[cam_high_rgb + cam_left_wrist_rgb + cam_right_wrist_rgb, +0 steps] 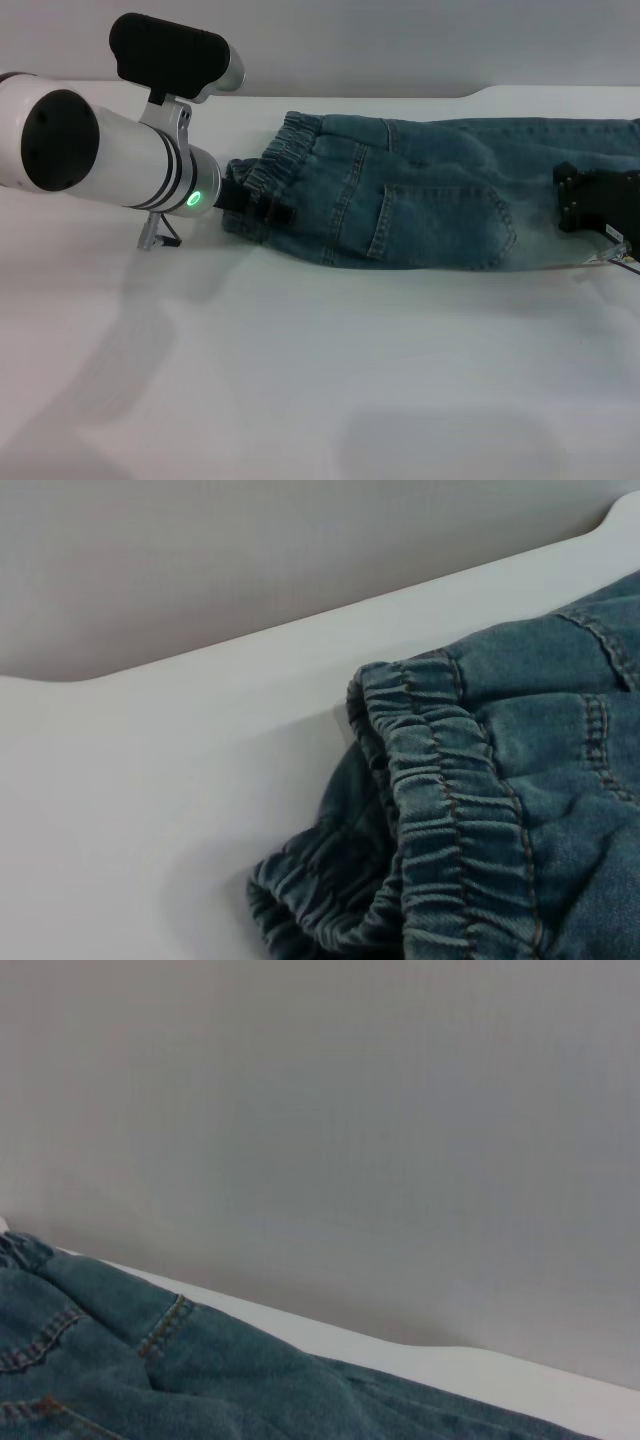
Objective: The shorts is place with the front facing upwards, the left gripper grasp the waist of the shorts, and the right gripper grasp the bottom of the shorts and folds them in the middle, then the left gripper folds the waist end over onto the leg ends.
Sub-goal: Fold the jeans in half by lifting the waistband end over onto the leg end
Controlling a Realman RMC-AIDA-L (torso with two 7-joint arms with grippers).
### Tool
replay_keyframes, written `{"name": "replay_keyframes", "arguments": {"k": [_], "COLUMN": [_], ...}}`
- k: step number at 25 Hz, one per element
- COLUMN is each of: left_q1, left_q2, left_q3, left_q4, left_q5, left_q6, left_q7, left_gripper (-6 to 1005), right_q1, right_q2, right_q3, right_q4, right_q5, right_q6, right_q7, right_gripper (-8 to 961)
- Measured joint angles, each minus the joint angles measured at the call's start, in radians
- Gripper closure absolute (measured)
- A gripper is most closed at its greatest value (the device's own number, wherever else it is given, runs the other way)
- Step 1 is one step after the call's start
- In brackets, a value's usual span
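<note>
Although the worktop (300, 380) is the largest item, white and matte with a plain grey wall behind it, the entry of interest is the shorts (430, 190), teal-blue denim, lying lengthwise across the far half. They appear already doubled along their length, one leg over the other, a patch pocket (440, 225) uppermost; so the middle fold looks done, and the waist-over-legs fold looks still to do. Left hand (250, 200): at the waist of the shorts (285, 160), black fingers clenched on the gathered elastic band at its near corner. Right hand (590, 205): resting over the leg end at the right edge; whether it grips the cloth cannot be told. The hems themselves lie out of view.
</note>
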Motion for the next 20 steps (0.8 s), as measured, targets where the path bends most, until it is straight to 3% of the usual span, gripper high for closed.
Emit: {"name": "replay_keyframes", "arguments": {"k": [16,20], "left_q1": [0.005,0.036], "left_q2": [-0.001,-0.003], "left_q3": [0.008,0.017], "left_q4": [0.018,0.002], "left_q5": [-0.028,-0.032], "left_q6": [0.022,0.060], "left_q7": [0.020,0.040], "left_gripper": [153,250], "right_q1": [-0.010,-0.013], "right_q2": [0.000,0.000], "right_q3": [0.006,0.008], "right_q4": [0.004,0.006], "right_q5": [0.000,0.000], "right_q6": [0.017,0.023], "right_q7": [0.000,0.000], "right_gripper": [954,954]}}
